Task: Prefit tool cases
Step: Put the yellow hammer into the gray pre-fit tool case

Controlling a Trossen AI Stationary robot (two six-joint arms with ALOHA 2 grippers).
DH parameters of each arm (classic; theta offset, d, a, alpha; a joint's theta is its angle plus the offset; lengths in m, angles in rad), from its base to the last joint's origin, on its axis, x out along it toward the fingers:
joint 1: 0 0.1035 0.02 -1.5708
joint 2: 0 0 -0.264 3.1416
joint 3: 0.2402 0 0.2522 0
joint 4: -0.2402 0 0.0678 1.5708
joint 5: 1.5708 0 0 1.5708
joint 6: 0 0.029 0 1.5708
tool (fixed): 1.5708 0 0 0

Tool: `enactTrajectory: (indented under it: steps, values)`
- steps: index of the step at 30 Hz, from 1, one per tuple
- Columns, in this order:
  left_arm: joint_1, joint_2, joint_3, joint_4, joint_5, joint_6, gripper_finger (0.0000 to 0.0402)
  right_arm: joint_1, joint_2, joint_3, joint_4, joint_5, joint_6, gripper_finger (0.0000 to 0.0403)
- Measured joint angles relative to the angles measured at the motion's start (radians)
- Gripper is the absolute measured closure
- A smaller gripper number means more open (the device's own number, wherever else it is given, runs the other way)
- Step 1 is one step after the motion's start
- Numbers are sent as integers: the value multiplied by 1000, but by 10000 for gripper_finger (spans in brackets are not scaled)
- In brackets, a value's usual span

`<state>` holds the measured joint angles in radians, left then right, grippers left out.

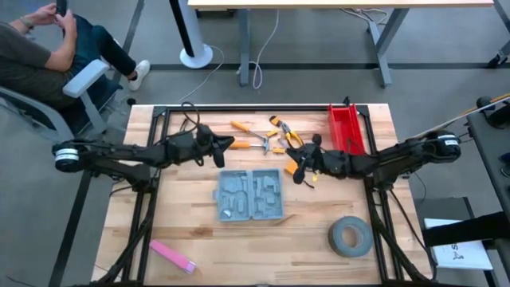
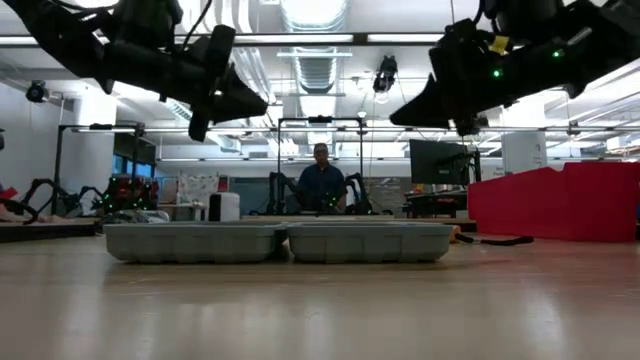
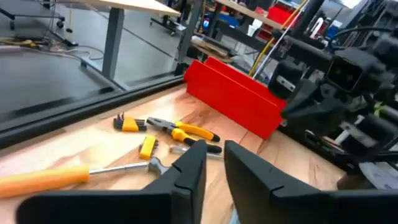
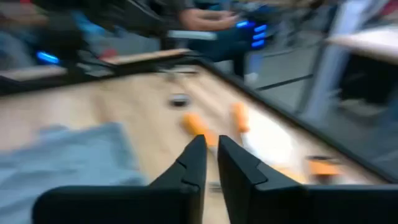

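The blue-grey tool case (image 1: 249,194) lies open and flat in the middle of the table, its moulded recesses facing up; in the low view its two halves (image 2: 280,242) rest side by side. My left gripper (image 1: 231,144) hovers above the table beyond the case's far left corner, over the hammer (image 3: 93,171), fingers a little apart and empty (image 3: 214,165). My right gripper (image 1: 288,167) hovers beyond the far right corner, with only a slit between its fingers (image 4: 211,149) and nothing in it. Both are clear of the case.
Loose tools lie past the case: an orange-handled hammer (image 1: 247,143), yellow pliers (image 1: 284,131), a hex key set (image 3: 127,123). A red bin (image 1: 347,127) stands at the far right, a grey tape roll (image 1: 351,237) near right, a pink strip (image 1: 172,257) near left. A person sits beyond the far left corner.
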<state>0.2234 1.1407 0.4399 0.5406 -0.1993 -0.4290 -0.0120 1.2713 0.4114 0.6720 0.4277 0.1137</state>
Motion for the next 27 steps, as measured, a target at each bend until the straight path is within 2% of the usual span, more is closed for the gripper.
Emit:
enactTrajectory:
  steps: [2, 4, 9, 14, 20, 27]
  values:
    - [0, 19, 18, -11, 0, 1, 314, -12, 0, 6, 1, -82, 76, 354]
    - [-2, 37, 36, -29, 6, 16, 288, -11, 0, 7, 0, -110, 111, 327]
    - [-6, 72, 66, -114, 34, 32, 225, -3, 0, 8, 1, -114, 130, 255]
    - [-8, 100, 106, -266, 34, 17, 191, -4, 1, 8, -5, -114, 231, 202]
    - [-14, 151, 195, -411, 35, -8, 182, 17, 1, 8, -27, -115, 297, 175]
    - [-13, 255, 362, -583, 34, 36, 182, 45, 1, 8, -42, -114, 288, 180]
